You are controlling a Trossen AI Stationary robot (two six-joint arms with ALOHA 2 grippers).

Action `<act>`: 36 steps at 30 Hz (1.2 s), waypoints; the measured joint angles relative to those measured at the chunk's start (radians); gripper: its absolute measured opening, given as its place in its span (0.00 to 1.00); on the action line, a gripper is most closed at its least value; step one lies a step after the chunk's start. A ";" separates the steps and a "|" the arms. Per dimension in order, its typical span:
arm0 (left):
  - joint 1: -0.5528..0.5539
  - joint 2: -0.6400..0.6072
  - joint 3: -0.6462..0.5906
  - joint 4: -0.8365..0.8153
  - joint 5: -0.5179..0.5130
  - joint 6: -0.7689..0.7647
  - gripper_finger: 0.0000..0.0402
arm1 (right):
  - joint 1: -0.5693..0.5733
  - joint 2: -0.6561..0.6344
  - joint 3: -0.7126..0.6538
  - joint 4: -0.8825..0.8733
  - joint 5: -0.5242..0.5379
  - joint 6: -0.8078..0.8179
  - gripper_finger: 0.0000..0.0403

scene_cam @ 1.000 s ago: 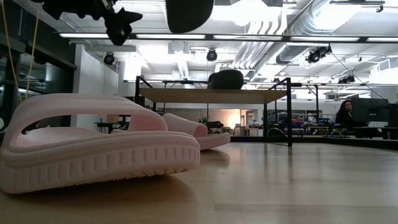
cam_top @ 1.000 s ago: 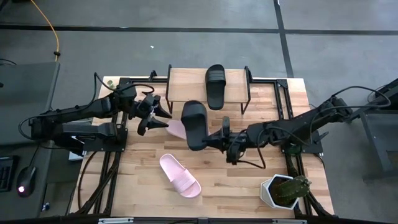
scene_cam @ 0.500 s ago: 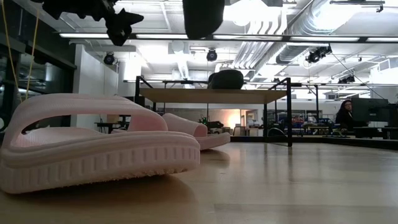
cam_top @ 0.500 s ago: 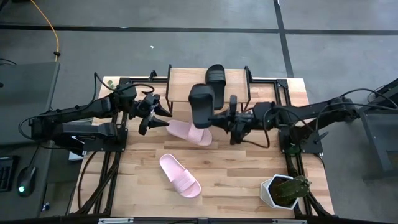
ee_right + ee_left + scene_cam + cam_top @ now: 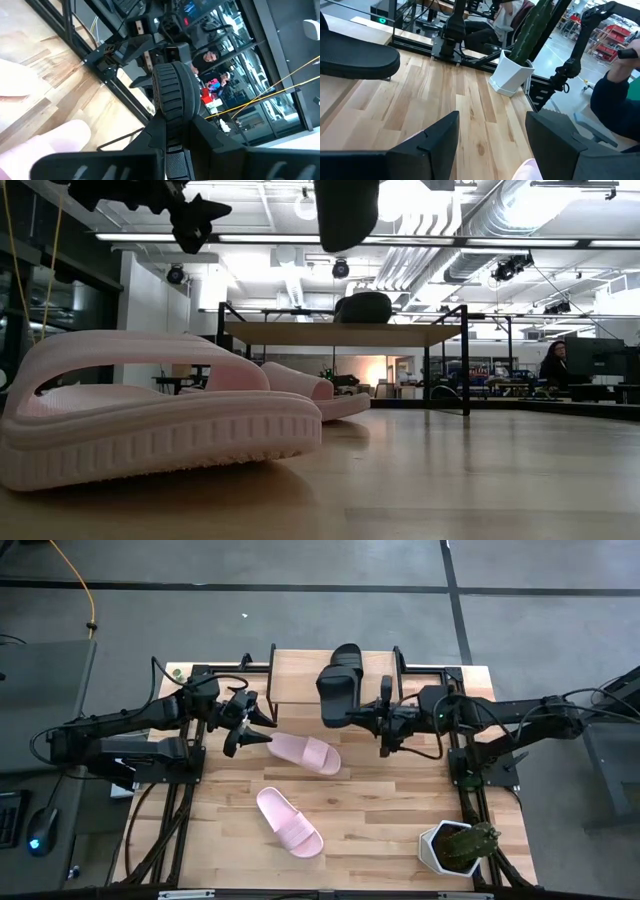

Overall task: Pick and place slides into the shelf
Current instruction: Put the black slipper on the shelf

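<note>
My right gripper (image 5: 378, 721) is shut on a black slide (image 5: 338, 698) and holds it in the air by the near edge of the shelf (image 5: 300, 680). In the low view that slide (image 5: 346, 210) hangs at the picture's top. A second black slide (image 5: 348, 658) lies on the shelf top, partly hidden behind the held one. Two pink slides rest sole-down on the table, one (image 5: 303, 752) mid-table and one (image 5: 290, 823) nearer the front. My left gripper (image 5: 250, 727) hovers open at the table's left, near the mid-table pink slide, with nothing between its fingers (image 5: 425, 150). My right gripper pinches the black slide between its two fingers, at the ribbed sole edge (image 5: 172, 107) near one end. The fingers (image 5: 210, 142) come in about level from the table's right. The slide is lifted clear of table and shelf and reaches from the gripper toward the far edge.
A white pot with a green cactus (image 5: 455, 845) stands at the near right corner. Black frame rails (image 5: 440, 670) run beside the shelf. Bare wood (image 5: 390, 800) lies between the pink slides and the pot. A person sits in the room beyond (image 5: 555, 365).
My right gripper has carried the black slide from over the table's middle toward the far edge and a little right, rising, up to the shelf's front. The mid-table pink slide, partly covered from above before, now shows whole.
</note>
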 joint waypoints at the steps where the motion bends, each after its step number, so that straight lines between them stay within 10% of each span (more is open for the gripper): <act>1: 0.000 0.000 0.000 0.000 0.000 0.000 0.54 | -0.005 -0.009 0.000 -0.007 -0.004 0.000 0.06; 36: 0.000 0.000 0.000 0.000 -0.044 0.000 0.54 | -0.378 -0.267 -0.200 -0.069 -0.258 0.078 0.06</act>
